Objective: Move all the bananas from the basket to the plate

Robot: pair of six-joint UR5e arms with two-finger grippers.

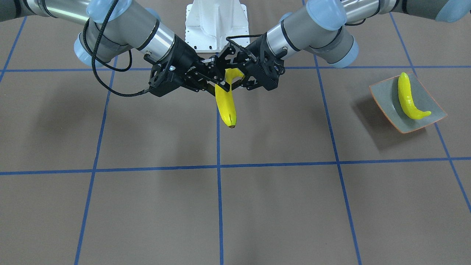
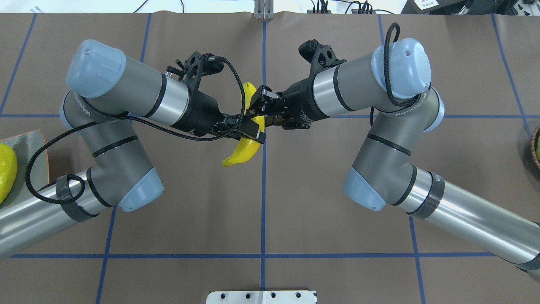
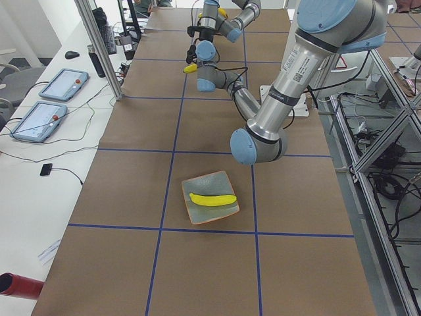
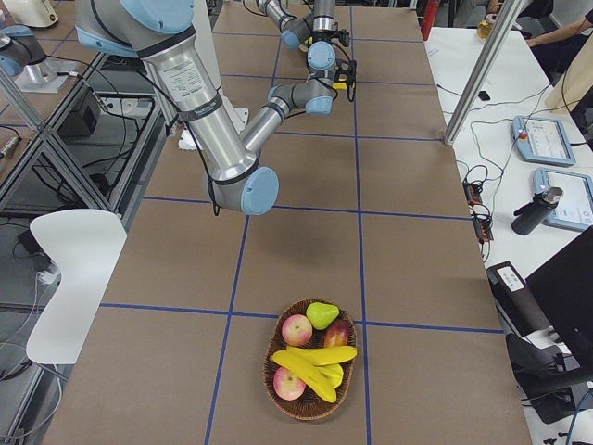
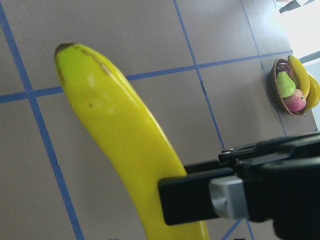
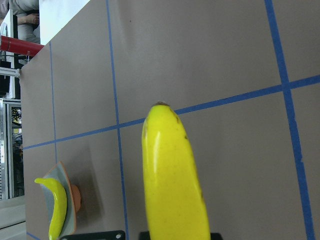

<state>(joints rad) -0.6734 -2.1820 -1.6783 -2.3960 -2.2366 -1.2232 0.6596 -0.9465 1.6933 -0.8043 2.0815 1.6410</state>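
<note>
Handing 1 banana [image 1: 225, 105] over, because the plate [image 1: 386, 97] lies leftward: right pincer [image 1: 220, 87] pinches it; left pincer [image 1: 238, 79] squeeze, I cannot tell.

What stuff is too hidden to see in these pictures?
- Front view: black fingers overlap, so whose jaws pinch the held banana is unclear.
- Overhead: the plate and basket are cut off by the edges.
- Right side view: basket bananas overlap; count unclear.
</note>
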